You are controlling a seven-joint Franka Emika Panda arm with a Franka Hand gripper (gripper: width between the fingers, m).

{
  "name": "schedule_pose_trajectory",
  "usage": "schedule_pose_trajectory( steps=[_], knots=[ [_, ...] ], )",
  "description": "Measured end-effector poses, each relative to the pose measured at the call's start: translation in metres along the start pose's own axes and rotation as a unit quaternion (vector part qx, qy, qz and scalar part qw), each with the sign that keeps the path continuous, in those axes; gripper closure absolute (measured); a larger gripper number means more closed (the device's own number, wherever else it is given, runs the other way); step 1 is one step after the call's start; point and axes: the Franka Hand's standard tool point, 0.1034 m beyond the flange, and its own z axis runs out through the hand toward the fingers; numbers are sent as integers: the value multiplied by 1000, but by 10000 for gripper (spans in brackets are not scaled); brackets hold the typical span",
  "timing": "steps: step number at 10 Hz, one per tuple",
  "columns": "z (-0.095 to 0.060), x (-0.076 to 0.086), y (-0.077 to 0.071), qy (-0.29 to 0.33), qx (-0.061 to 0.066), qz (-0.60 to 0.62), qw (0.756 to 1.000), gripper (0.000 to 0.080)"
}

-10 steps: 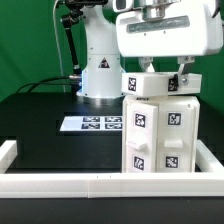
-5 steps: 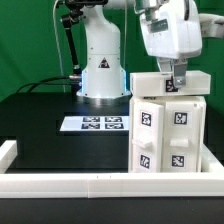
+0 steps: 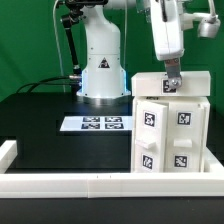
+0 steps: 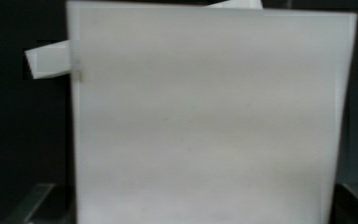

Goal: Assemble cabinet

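Note:
The white cabinet stands upright at the exterior view's right, with tag markers on its front faces. A flat white top piece lies on it. My gripper comes straight down onto this top piece, its narrow side turned toward the camera. In the wrist view a plain white panel fills the picture. My dark fingers show at its two sides, and the jaws hold the panel between them. A small white part sticks out beside the panel.
The marker board lies flat on the black table at centre. The arm's white base stands behind it. A long white rail runs along the front, with a short rail end at the left.
My wrist has turned about its vertical axis above the cabinet, from broad side to narrow side facing the camera. The cabinet has shifted a little to the right.

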Motion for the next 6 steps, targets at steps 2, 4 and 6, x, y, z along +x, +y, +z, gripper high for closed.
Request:
schedule_pose_trajectory(
  steps=[2, 4, 6],
  knots=[
    [-6, -4, 3, -3, -18, -11, 1000, 36],
    [-18, -9, -1, -14, -8, -21, 1000, 2],
    [-27, -13, -5, -32, -1, -11, 999, 2]
  ],
)
